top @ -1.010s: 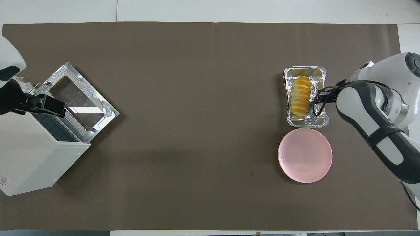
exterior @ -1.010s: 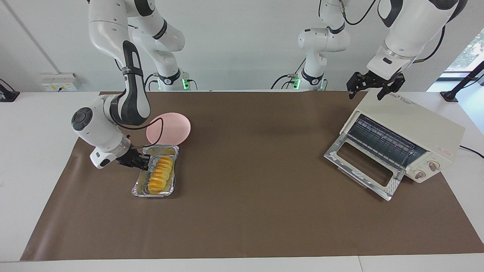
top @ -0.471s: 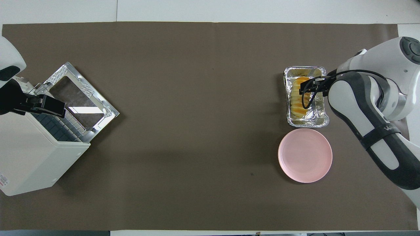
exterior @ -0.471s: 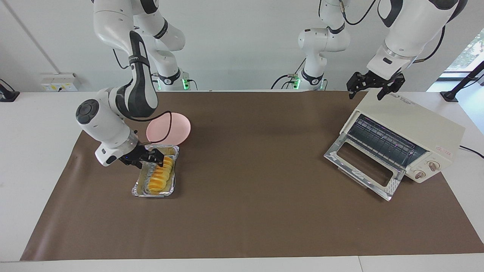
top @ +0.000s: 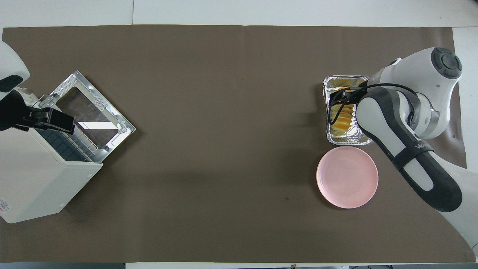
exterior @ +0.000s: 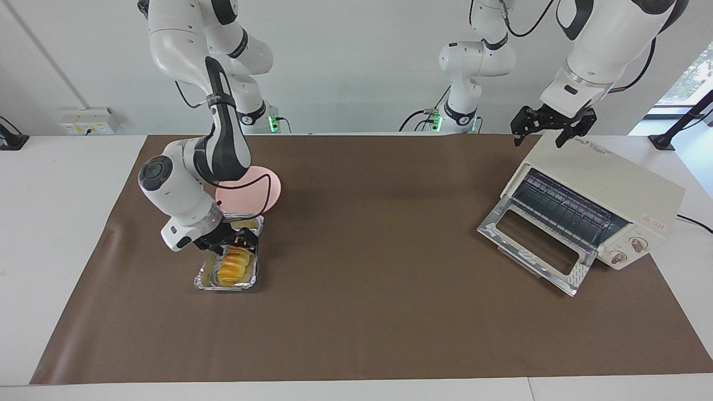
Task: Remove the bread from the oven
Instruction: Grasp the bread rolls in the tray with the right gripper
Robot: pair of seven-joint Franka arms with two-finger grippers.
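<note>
The left gripper [exterior: 548, 131] is held over the top of the oven [exterior: 604, 186], with its fingers apart and nothing between them. The oven is set at the left arm's end of the table, its glass door dropped open. At the right arm's end, a pink plate [top: 347, 177] is seen first. Just beside it, farther from the robots, a foil tray [top: 347, 139] is placed. The bread [exterior: 234, 266] is laid in that tray. The right gripper [exterior: 231, 240] is held over the bread, fingers spread wide.
</note>
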